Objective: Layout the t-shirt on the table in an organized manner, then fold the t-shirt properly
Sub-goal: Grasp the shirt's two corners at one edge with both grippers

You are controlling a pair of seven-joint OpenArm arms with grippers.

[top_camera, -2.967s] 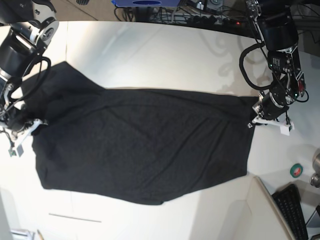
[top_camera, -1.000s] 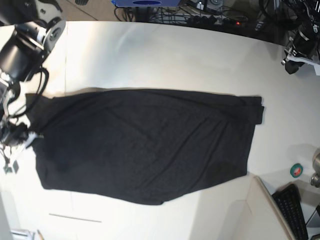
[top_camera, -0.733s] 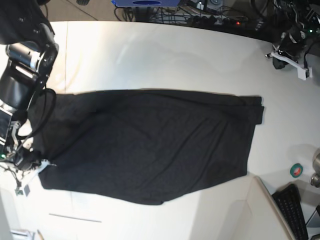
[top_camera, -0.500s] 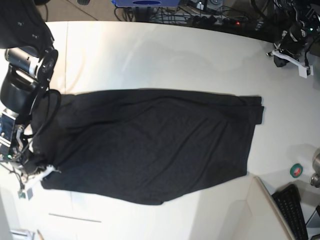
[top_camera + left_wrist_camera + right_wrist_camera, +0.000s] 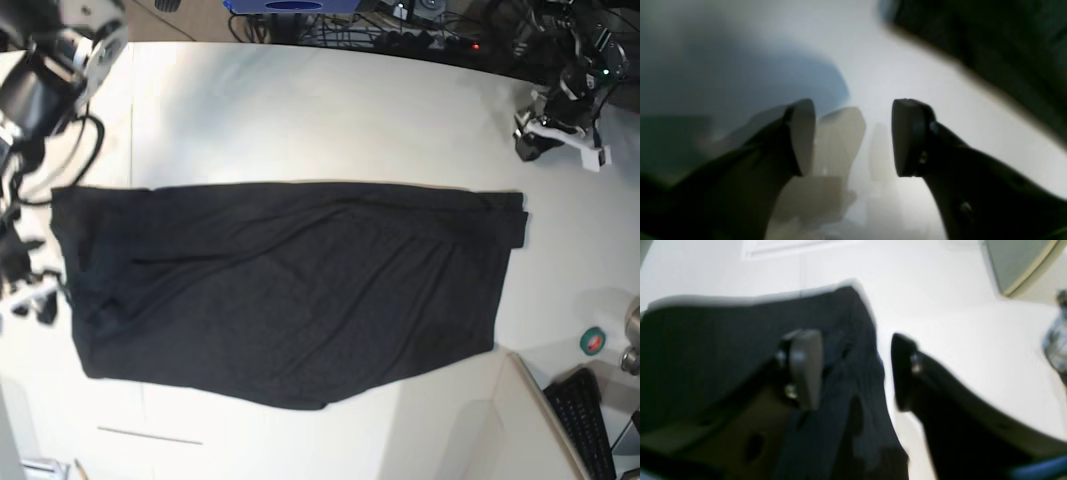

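One broad off-white bench (image 5: 300,110) fills the base view, and the black t-shirt (image 5: 290,290) lies spread flat across its middle, long side running from nine to three o'clock, with a few shallow creases. Next in size, the right tool (image 5: 28,300) sits at nine o'clock just off the shirt's edge; its wrist view shows the jaws apart with nothing between them, dark cloth (image 5: 723,340) lying beneath. Smaller in view, the left tool (image 5: 545,135) hangs at two o'clock, well apart from the shirt, its jaws likewise parted and empty above bare bench (image 5: 907,60).
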